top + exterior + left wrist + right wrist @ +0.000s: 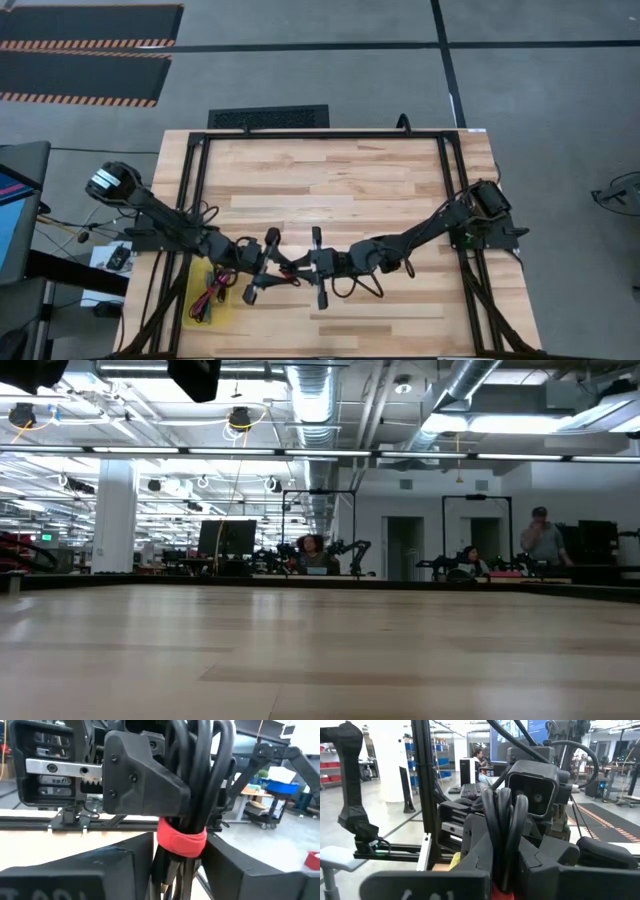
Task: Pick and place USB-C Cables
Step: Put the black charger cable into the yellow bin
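Both arms meet above the front-centre of the table (350, 190), and a handover appears to be in progress. The black cable bundle with the red tie (182, 840) is held in the air between the two tools, well clear of the wood.

Step in hand, as judged: transfer of this bundle from one tool to the other.
- Keep both tools level and steady until the receiving fingers are firmly closed on the loops.
- Release with the giving tool only after that grip is secure; a thin bundle slips easily if both let go together.
- Withdraw the giving tool straight back so that the red tie does not catch on a finger.

Left tool (262, 264): its fingers stand on either side of the bundle near the red tie. They appear to press on the cable, but actual contact cannot be confirmed.

Right tool (318, 264): its fingers are pressed together on the black loops (502, 835), which stand up between them.

Remaining cables: a yellow tray (195, 318) lies at the front-left corner of the table, under the left arm. Thin cables (207, 300), red and black, lie in it; individual bundles cannot be told apart.
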